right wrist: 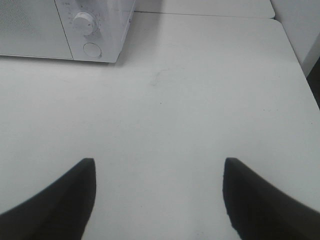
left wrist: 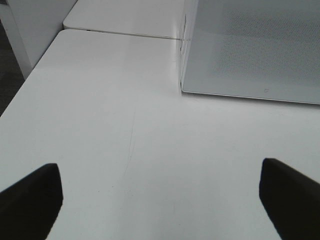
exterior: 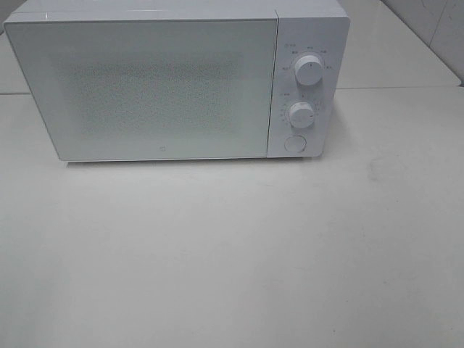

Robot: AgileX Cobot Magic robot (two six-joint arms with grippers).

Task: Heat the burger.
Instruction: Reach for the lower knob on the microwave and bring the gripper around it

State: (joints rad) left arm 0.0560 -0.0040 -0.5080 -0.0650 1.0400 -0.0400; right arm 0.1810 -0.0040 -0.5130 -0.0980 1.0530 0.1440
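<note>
The burger is out of view in all three views. A white microwave (exterior: 174, 80) stands at the back of the table with its door shut. Two round knobs (exterior: 308, 70) and a round button (exterior: 294, 143) sit on its right panel. Neither arm shows in the exterior high view. My left gripper (left wrist: 160, 200) is open over bare table, near the microwave's front left corner (left wrist: 182, 90). My right gripper (right wrist: 157, 200) is open too, with nothing between its fingers, and the microwave's lower knob (right wrist: 84, 22) lies ahead of it.
The white table (exterior: 232, 254) runs from the microwave to the near edge. A seam joins a second table (left wrist: 125, 17) behind. A faint scuff (right wrist: 160, 76) marks the surface right of the microwave. A tiled wall (exterior: 435, 29) rises at the back right.
</note>
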